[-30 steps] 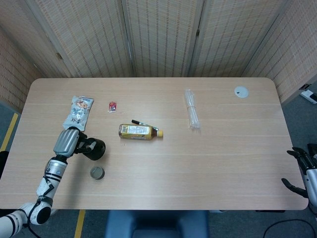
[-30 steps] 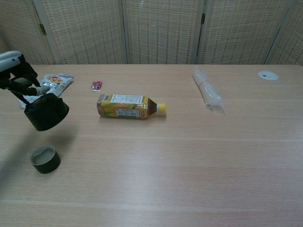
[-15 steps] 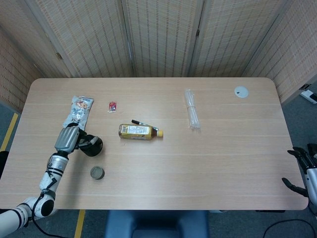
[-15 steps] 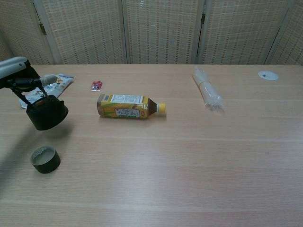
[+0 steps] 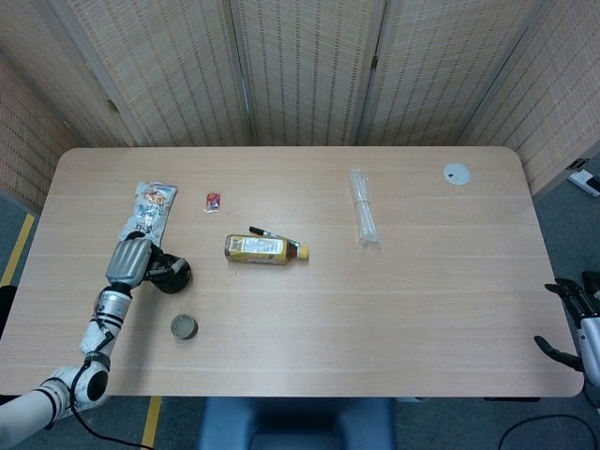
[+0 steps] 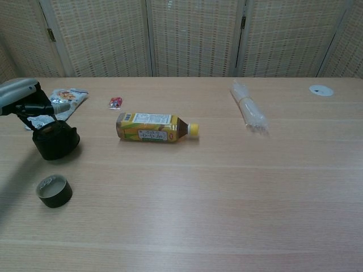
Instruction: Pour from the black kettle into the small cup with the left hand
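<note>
The black kettle [image 6: 55, 141] is held just above the table at the left, also visible in the head view as the black kettle [image 5: 172, 274]. My left hand [image 6: 28, 105] holds its handle from above and behind; in the head view the left hand [image 5: 131, 263] sits just left of the kettle. The small dark cup [image 6: 54, 191] stands in front of the kettle, apart from it, also seen as the small cup [image 5: 184, 326]. My right hand [image 5: 572, 319] hangs past the table's right edge, fingers spread, holding nothing.
A yellow tea bottle [image 6: 154, 127] lies on its side mid-table with a pen [image 5: 267, 232] behind it. A snack packet [image 5: 148, 211], a small red sachet [image 6: 115, 102], a clear plastic bundle [image 6: 248, 112] and a white disc [image 6: 321, 90] lie farther back.
The kettle was tilted above the cup side; my left hand has lowered it towards the table, farther from the cup.
</note>
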You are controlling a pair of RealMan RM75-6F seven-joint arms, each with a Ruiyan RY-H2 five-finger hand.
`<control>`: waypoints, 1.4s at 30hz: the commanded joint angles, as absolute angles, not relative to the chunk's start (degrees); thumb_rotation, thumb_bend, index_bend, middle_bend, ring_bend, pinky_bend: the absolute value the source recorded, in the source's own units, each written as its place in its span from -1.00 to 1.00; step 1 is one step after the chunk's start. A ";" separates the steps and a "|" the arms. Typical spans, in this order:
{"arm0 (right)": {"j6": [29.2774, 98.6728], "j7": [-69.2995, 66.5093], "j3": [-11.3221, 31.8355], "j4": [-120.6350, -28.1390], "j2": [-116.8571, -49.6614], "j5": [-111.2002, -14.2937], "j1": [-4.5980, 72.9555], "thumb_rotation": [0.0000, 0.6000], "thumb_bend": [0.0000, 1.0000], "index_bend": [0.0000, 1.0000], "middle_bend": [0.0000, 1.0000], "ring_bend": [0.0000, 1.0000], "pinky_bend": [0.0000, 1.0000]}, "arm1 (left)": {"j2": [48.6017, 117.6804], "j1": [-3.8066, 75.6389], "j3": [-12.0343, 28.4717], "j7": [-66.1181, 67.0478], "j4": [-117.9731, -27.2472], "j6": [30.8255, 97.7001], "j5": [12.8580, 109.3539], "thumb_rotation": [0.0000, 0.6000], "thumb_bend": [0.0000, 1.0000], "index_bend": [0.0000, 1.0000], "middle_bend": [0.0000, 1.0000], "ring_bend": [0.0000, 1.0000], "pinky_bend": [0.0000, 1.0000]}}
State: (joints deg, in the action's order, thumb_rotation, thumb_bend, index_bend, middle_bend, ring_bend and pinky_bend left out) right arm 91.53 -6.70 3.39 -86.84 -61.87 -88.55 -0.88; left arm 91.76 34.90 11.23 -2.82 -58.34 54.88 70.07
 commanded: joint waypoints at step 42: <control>87.17 -8.29 2.33 -89.53 -58.15 -90.40 1.55 1.00 -0.67 -0.55 -0.54 -0.38 -0.80 | 74.89 22.28 10.90 4.58 -83.96 70.46 66.76 1.00 -0.33 0.02 0.07 -0.29 -0.78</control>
